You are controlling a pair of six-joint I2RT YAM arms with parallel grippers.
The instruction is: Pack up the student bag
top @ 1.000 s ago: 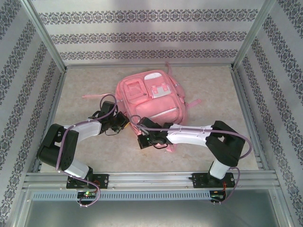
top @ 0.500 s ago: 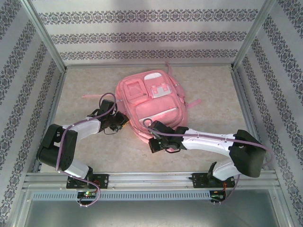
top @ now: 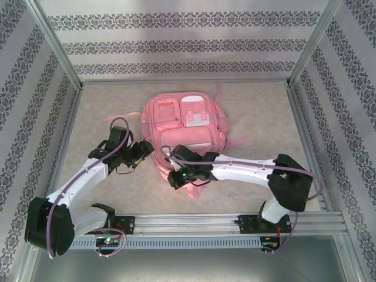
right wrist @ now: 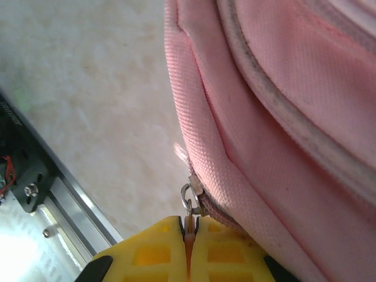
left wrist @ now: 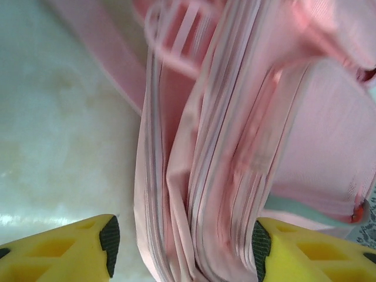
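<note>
Since a second ago the left arm has risen and its jaws have parted, while the right arm has shifted its wrist along the bag's near corner; the left gripper (left wrist: 184, 244) now stands wide, its yellow fingers straddling the folded side edge of the student bag (left wrist: 235, 147), one pad clear of the cloth, the other just against it, nothing clamped; the right gripper (right wrist: 189, 232) is pinched tight on the zip pull (right wrist: 188, 202), whose small metal ring sits just beyond the fingertips at the bag's seam; outward from both, the bag lies flat on the table (right wrist: 88, 88), its body ahead of the left fingers and up to the right of the right ones; a frame rail (right wrist: 64, 194) runs off to that gripper's left; judging by its folds, the bag is soft, light and limp, likely to slide and bunch on the smooth top; the pull tab suits opening it, and a seam or strap looks the surest counter-hold.
</note>
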